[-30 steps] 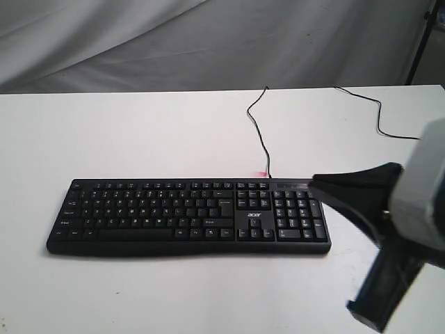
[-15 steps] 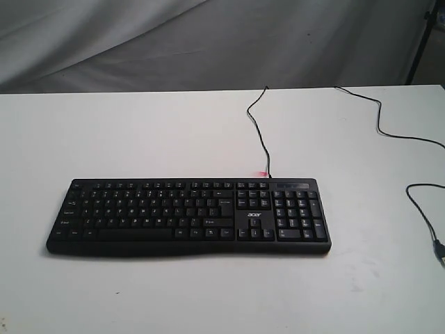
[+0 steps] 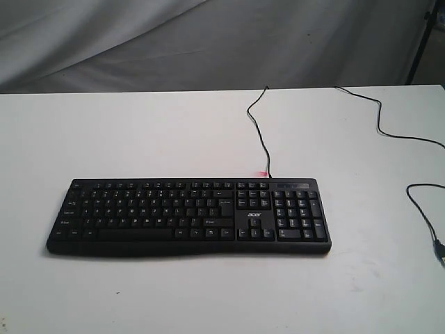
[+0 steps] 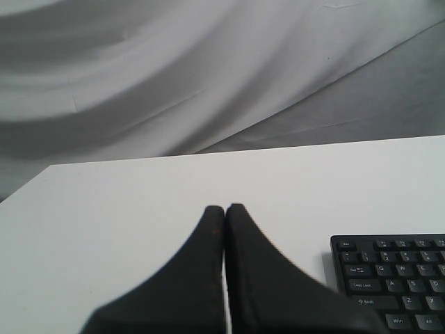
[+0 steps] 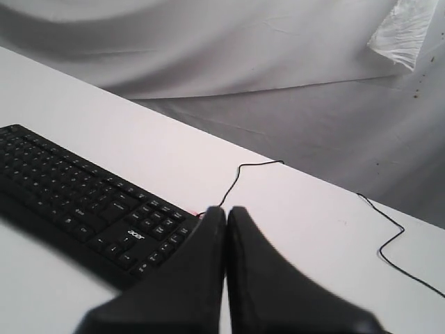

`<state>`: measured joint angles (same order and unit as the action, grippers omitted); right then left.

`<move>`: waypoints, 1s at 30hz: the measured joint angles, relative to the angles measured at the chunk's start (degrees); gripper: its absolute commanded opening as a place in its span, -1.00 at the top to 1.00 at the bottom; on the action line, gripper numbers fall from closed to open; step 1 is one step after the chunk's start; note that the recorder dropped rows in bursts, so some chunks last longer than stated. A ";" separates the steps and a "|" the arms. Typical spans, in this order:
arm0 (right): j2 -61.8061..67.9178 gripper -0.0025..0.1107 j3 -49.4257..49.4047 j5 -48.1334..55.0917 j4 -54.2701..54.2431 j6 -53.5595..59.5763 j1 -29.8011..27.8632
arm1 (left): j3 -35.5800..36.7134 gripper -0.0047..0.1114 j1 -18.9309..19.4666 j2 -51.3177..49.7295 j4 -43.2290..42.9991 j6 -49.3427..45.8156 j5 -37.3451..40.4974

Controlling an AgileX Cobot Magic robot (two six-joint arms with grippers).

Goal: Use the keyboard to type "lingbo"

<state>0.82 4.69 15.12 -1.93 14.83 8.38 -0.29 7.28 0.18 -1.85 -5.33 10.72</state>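
Note:
The black keyboard lies flat in the middle of the white table, its thin cable running to the far edge. Neither arm shows in the exterior view. In the left wrist view my left gripper is shut with nothing between its fingers, off the keyboard's Esc end, above bare table. In the right wrist view my right gripper is also shut and empty, beyond the number-pad end of the keyboard, near the pink tag where the cable joins.
A second black cable runs across the table's right side and loops down to a plug at the right edge. Grey cloth hangs behind the table. A dark stand leg is at the far right.
One second ago the right arm and gripper filled the lower right of the exterior view beside the number pad. It has pulled out of that view, uncovering the looped cable. The keyboard has not moved.

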 measured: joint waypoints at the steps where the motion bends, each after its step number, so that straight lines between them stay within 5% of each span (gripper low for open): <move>1: 0.00 0.96 -1.03 -1.31 0.00 -0.15 0.00 | 0.00 0.91 0.00 0.00 0.00 0.00 0.00; 30: 0.00 0.96 -4.54 -6.39 0.11 -0.85 0.00 | 0.00 0.91 0.00 0.00 0.00 0.00 0.00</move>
<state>0.82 0.16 8.73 -1.82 13.99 8.38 -0.29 7.28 0.18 -1.85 -5.33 10.72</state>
